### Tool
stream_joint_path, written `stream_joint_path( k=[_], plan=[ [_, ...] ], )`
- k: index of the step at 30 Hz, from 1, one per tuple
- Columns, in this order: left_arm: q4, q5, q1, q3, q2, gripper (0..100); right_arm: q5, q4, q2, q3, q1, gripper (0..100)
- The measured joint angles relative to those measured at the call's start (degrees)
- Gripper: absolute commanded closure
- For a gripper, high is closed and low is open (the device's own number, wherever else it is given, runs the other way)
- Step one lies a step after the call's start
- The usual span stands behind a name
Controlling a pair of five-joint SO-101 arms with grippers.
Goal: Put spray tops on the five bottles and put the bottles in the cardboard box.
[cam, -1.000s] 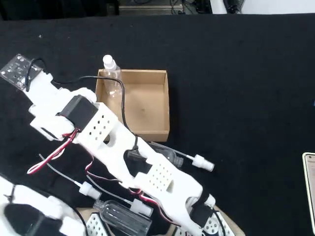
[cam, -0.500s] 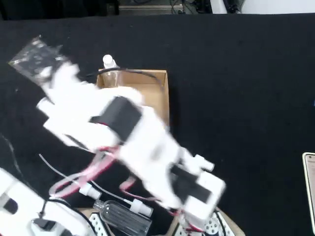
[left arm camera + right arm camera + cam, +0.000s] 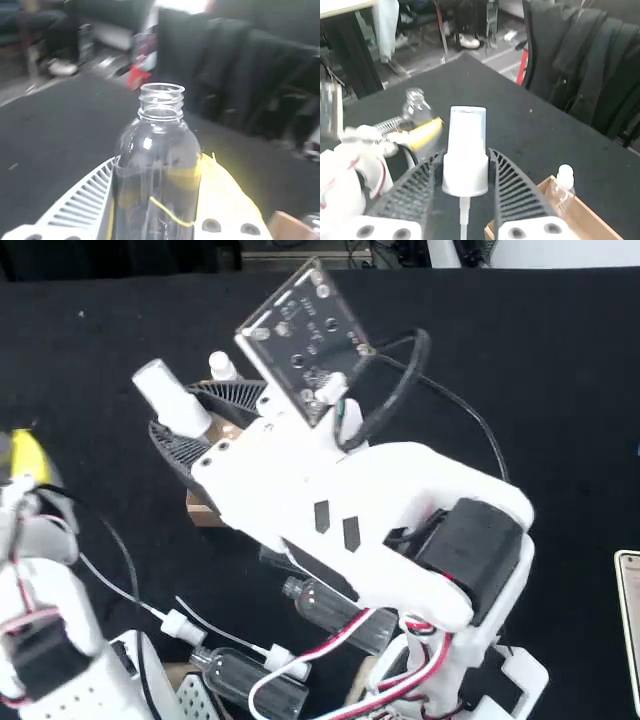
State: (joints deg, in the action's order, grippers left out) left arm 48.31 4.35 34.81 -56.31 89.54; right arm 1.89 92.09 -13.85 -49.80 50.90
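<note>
Right gripper (image 3: 465,167): the black ribbed jaws are clamped on a white plastic spray top (image 3: 465,150), one on each side of its collar, with the dip tube hanging below. In the high view we see this gripper (image 3: 185,435) raised above the far left corner of the brown cardboard box (image 3: 590,222), the top (image 3: 168,395) pointing up and away from the arm.

Left gripper (image 3: 157,200): closed around a clear plastic bottle with an open neck (image 3: 157,160), held upright between a white ribbed jaw and a yellow one. No top is fitted.

In the right wrist view the open bottle (image 3: 415,107) sits beyond the held top, apart from it.

One clear bottle with a white spray top (image 3: 222,367) stands at the box's far left corner.

On the black table (image 3: 520,390) near the arm bases, we note an uncapped clear bottle on its side (image 3: 345,608), a second lying bottle (image 3: 250,685) and a loose white top with tube (image 3: 183,626).
</note>
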Motion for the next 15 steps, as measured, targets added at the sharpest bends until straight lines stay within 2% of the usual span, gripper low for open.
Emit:
stream_joint_path(
  k=[5,8,15],
  plan=[
    [0.0,0.0,-6.2,-6.8,9.2,97,0.0,-0.1,-6.2,0.0,-0.1,98.8],
    [0.0,0.0,-9.0,-9.0,14.5,97,0.0,-0.4,-10.0,2.0,-2.8,98.8],
    [0.0,0.0,-15.5,-12.0,14.6,97,0.1,-7.7,-12.8,13.7,-3.7,98.8]
  ],
)
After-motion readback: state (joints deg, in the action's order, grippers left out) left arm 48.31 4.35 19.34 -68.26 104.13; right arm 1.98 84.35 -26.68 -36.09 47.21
